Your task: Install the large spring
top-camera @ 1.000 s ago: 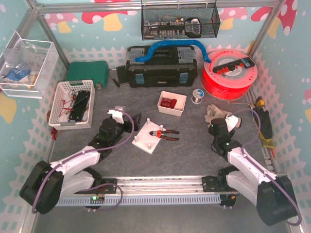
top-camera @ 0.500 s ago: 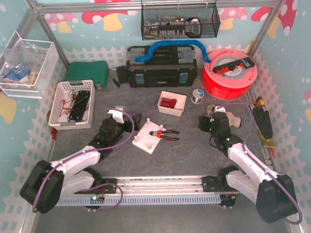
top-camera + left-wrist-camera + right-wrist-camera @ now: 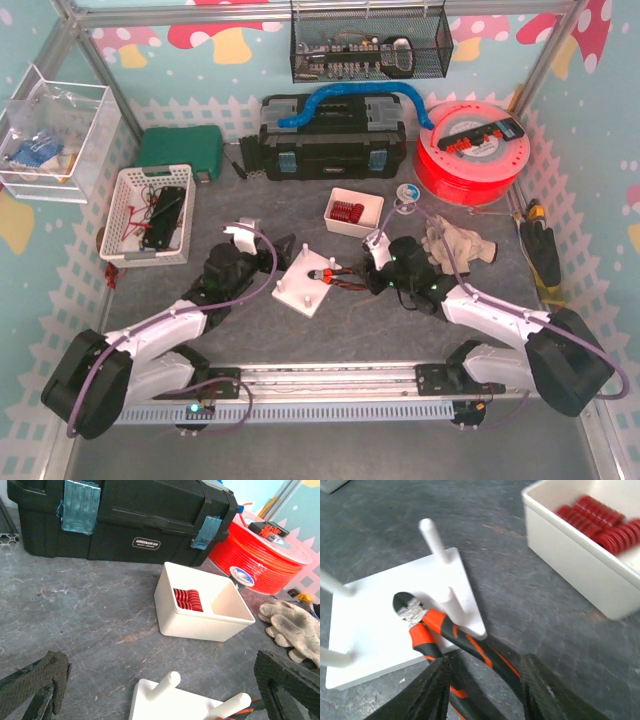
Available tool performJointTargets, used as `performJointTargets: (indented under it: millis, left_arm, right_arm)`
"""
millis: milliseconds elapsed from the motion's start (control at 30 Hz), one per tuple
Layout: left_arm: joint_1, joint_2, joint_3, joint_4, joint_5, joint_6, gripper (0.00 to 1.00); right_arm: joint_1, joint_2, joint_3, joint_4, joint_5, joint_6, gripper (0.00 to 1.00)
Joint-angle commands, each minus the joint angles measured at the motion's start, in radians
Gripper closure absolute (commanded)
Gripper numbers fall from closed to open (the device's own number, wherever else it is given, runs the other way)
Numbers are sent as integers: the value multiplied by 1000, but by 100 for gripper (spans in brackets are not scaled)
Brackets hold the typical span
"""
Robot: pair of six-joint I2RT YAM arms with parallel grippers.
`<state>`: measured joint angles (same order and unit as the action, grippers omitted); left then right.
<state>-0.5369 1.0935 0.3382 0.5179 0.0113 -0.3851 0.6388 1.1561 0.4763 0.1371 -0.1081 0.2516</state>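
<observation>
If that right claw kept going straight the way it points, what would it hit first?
Most likely the orange-and-black pliers, whose handles lie just ahead of the right gripper, partly on the white peg board. Depth is unclear, so that's a best guess.

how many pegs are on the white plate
4, one near each corner of the white plate: the far peg, the right peg beside the pliers, the left peg and the near peg. None seem hidden.

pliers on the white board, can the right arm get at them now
Probably yes. The right gripper hangs just over the handles of the pliers, one finger on each side, and nothing lies between gripper and handles.
</observation>
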Motion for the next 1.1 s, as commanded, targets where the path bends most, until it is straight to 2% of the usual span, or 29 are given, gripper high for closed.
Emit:
performJointTargets:
  millis: [0, 200, 433, 1067]
  left_arm:
    - [3, -17, -2, 12, -26, 7, 1]
    - [3, -10, -4, 14, -43, 6, 1]
    - [3, -11, -3, 7, -64, 6, 1]
    - [4, -20, -7, 7, -79, 2, 1]
  right_arm:
    - [51, -1, -39, 106, -18, -140, 60]
    - [99, 66, -13, 104, 1, -211, 63]
    - [163, 217, 97, 33, 61, -254, 64]
    - [190, 329, 112, 75, 29, -250, 68]
